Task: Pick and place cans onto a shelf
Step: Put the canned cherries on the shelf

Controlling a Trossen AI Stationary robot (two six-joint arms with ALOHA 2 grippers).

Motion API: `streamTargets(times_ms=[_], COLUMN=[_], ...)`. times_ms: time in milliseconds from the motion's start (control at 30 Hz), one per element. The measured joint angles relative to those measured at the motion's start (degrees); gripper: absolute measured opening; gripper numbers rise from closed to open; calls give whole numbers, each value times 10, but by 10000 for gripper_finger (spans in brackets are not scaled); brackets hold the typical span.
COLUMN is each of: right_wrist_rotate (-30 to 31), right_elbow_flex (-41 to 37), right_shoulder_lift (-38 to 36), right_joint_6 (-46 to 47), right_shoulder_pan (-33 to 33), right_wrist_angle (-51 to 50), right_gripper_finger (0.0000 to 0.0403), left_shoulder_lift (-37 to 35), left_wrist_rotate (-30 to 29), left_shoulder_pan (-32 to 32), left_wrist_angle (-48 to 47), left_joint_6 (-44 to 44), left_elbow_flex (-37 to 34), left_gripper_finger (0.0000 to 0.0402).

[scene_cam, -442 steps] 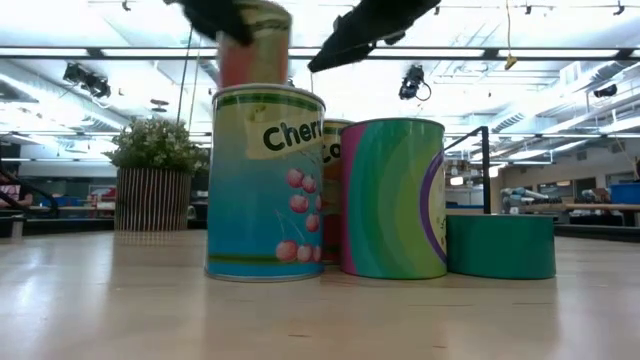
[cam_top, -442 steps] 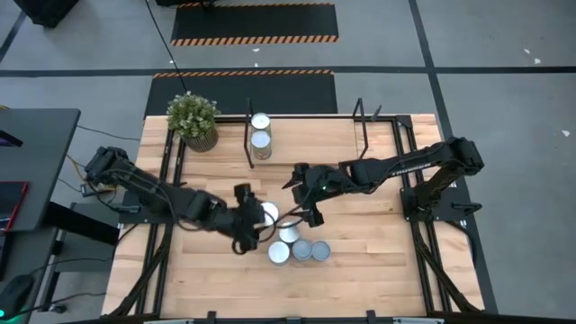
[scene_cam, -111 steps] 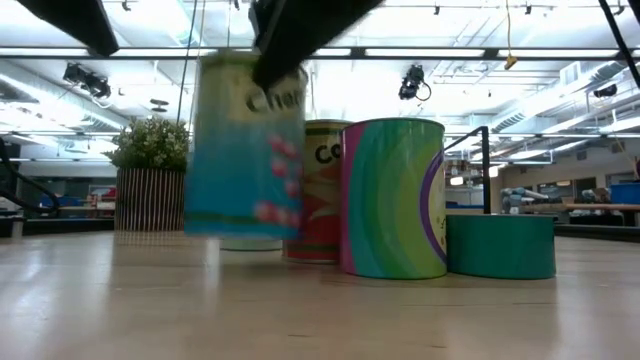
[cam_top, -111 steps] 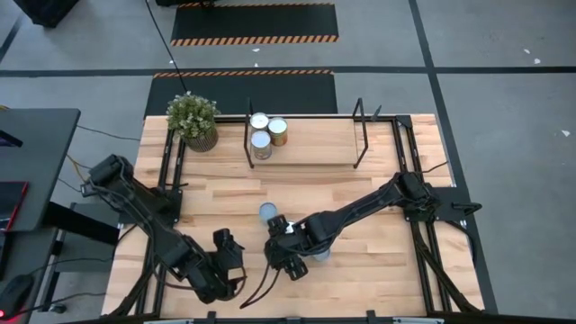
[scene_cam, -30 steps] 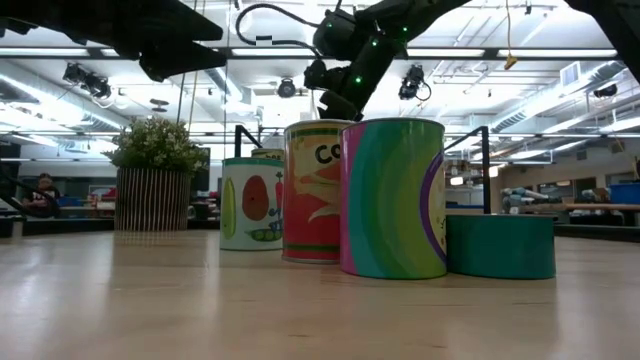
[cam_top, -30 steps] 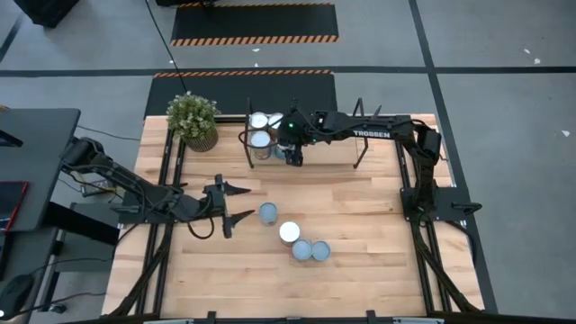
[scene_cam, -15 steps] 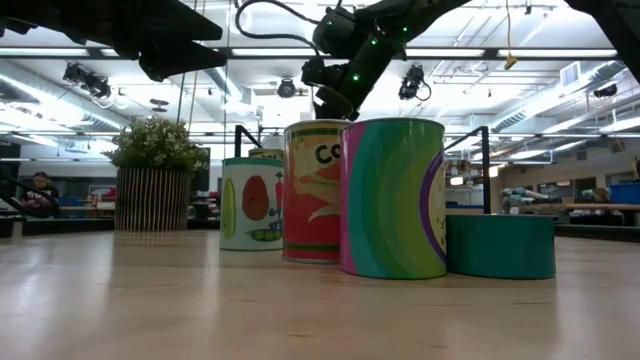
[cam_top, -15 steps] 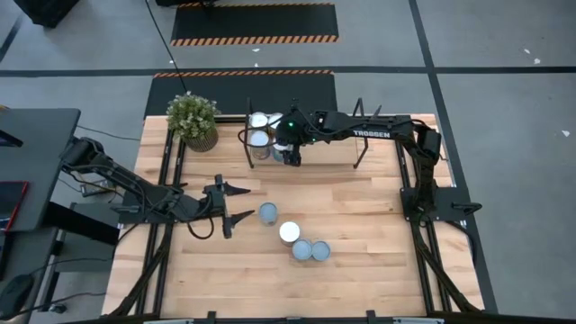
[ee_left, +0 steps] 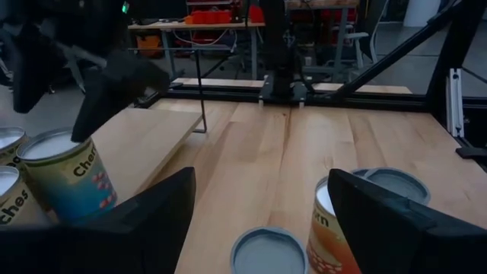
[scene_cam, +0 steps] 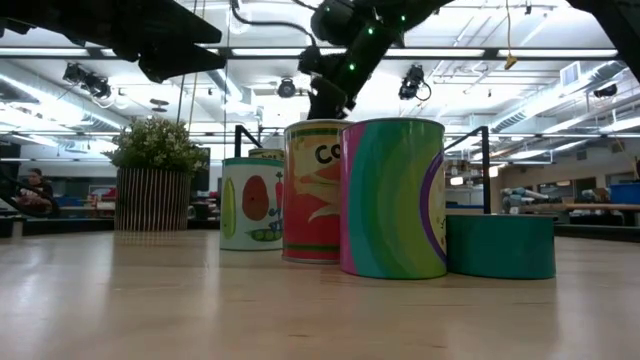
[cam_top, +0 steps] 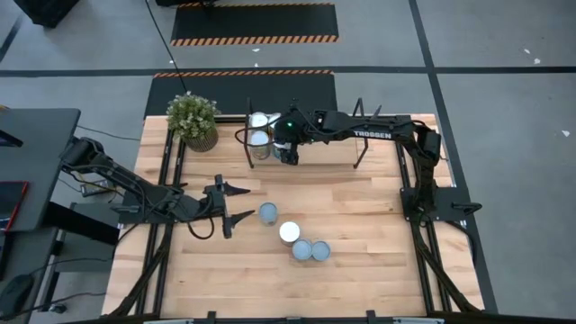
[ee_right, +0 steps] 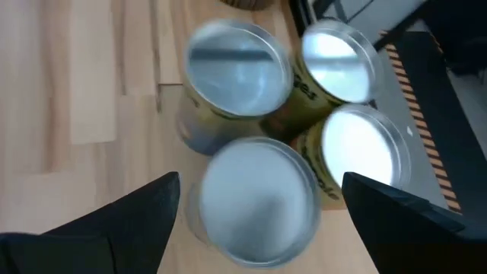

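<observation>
Now R gripper (cam_top: 286,155) wide over shelf (cam_top: 324,144), can (ee_right: 255,199) dropped; I'd send L gripper (cam_top: 241,202), open, to next can (cam_top: 267,212).

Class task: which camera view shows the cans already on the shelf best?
The right wrist view: the shelf cans fill it, tops clearly separate. The high view shows them small, partly under the right gripper. The left wrist view shows some at its edge; the low view hardly any.

Green-striped can (scene_cam: 392,197), teal tin (scene_cam: 500,246)
</observation>
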Motion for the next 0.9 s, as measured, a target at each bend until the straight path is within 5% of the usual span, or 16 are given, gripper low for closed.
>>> streamTargets(times_ms=[333, 600, 900], right_wrist_rotate=[108, 167, 94], right_elbow_flex=[62, -33, -75], right_shoulder_lift=[-1, 1, 1], right_joint_6=[21, 19, 26], right_shoulder_pan=[33, -18, -36], right_wrist_angle=[-208, -86, 19], right_gripper_finger=[375, 373, 372], left_shoulder_lift=[0, 0, 0], left_wrist_rotate=[0, 0, 0], left_shoulder_pan=[-1, -1, -1], left_wrist_angle=[-22, -23, -26], left_joint_6=[-21, -32, -32], left_elbow_flex=[0, 0, 0], left_gripper_finger=[304, 304, 304])
